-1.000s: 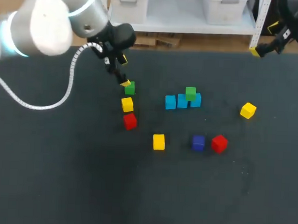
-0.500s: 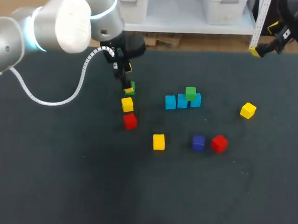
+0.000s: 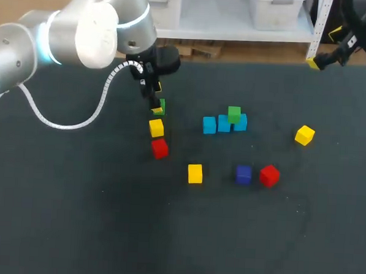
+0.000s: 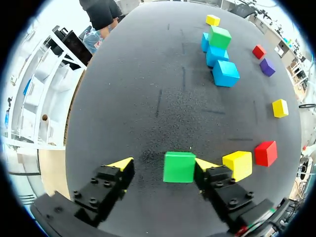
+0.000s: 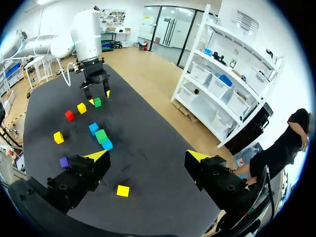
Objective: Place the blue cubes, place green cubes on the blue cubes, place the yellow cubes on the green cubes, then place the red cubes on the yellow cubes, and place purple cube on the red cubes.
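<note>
Squarely aligned, the green cube (image 4: 178, 167) sits flat and ungripped inside the wide-open left gripper (image 4: 163, 163).

Table (image 3: 74, 229): dark charcoal top, matte, light on it soft and even. Just ahead of left gripper (image 4: 163, 163), between its fingers and beyond: grainy pale speckle, two faint dark streaks farther out. Ahead of right gripper (image 5: 146, 155): same dark top stretching away, long straight edge beside its fingers.
</note>
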